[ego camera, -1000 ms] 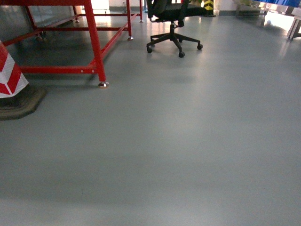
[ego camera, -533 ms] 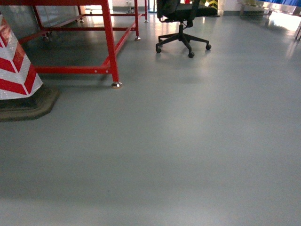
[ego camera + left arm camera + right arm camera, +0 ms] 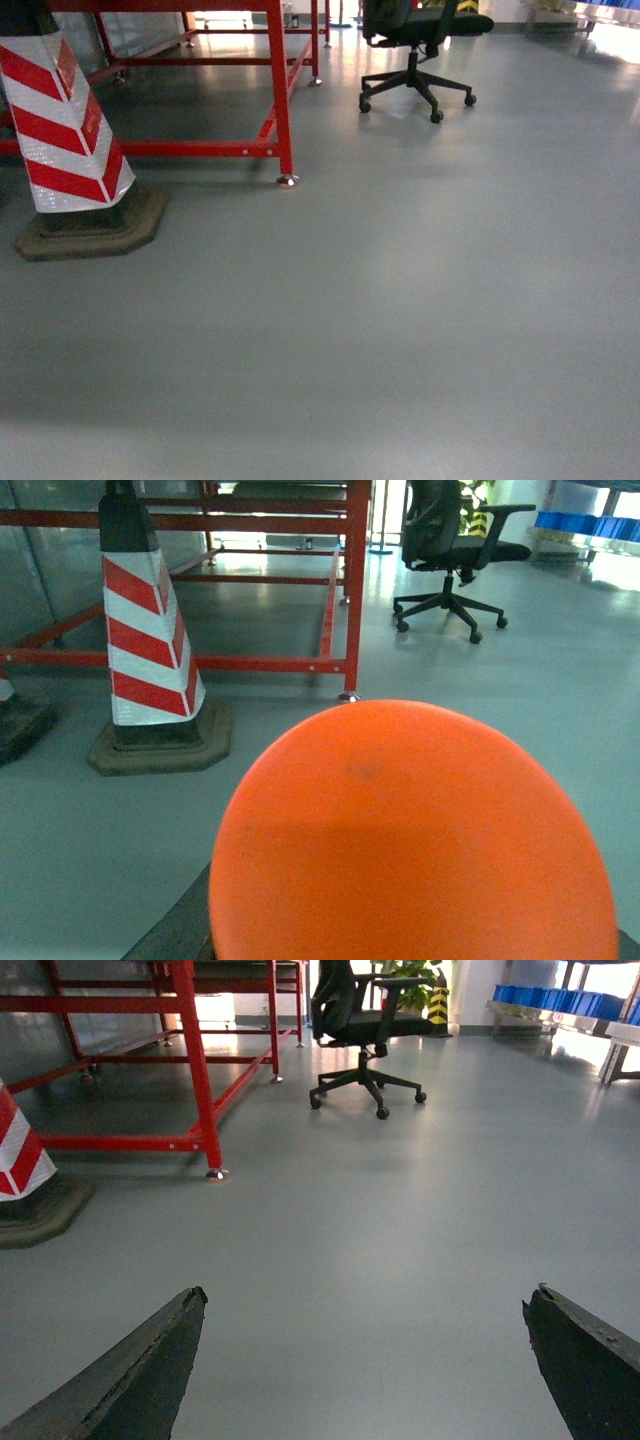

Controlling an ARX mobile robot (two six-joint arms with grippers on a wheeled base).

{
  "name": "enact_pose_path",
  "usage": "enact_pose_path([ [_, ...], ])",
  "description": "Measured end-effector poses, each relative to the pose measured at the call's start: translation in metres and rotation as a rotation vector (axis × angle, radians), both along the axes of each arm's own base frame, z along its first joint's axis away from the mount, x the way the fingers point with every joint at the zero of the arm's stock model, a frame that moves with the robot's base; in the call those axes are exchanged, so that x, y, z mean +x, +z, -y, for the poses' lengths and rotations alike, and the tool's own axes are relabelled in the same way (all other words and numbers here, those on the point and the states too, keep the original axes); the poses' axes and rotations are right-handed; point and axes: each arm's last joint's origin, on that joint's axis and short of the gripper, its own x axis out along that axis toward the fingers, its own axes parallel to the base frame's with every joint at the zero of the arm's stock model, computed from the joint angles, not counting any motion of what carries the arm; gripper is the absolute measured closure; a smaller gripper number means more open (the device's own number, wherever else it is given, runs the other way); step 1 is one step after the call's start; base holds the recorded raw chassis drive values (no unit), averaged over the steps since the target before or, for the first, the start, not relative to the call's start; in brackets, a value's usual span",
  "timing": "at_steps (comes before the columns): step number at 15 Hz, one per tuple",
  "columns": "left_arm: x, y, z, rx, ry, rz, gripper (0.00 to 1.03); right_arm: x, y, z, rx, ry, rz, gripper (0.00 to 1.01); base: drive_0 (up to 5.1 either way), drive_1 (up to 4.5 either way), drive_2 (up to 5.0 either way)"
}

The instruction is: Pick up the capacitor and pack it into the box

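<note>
A big round orange thing, which I take for the capacitor (image 3: 410, 830), fills the lower half of the left wrist view. It sits right at my left gripper (image 3: 410, 948) and hides the jaws; only one dark finger (image 3: 175, 930) shows at its lower left edge and a bit of the other at its lower right. It hangs above the grey floor, so the gripper appears shut on it. In the right wrist view my right gripper (image 3: 365, 1300) stands wide open over bare floor, with nothing between its two dark fingers. The box is out of view. Neither arm shows in the head view.
A red metal frame table (image 3: 282, 100) stands ahead on the left. In front of it is a red-and-white striped cone (image 3: 70, 130) on a dark base. A black office chair (image 3: 420, 40) is further back. Blue bins (image 3: 560, 1000) line the far right. Grey floor (image 3: 400, 320) stretches ahead.
The head view has swung left: the red table leg, the chair and the striped cone have all slid to the right, and the cone now shows almost whole.
</note>
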Motion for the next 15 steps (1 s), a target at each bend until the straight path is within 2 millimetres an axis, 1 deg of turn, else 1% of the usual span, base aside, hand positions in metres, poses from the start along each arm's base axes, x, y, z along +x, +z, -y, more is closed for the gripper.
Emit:
enact_pose_path([
  [15, 0.0, 0.0001, 0.0, 0.0, 0.0, 0.001, 0.59, 0.0, 0.0001, 0.0, 0.0, 0.0, 0.001, 0.03, -5.1, 2.36, 2.4],
])
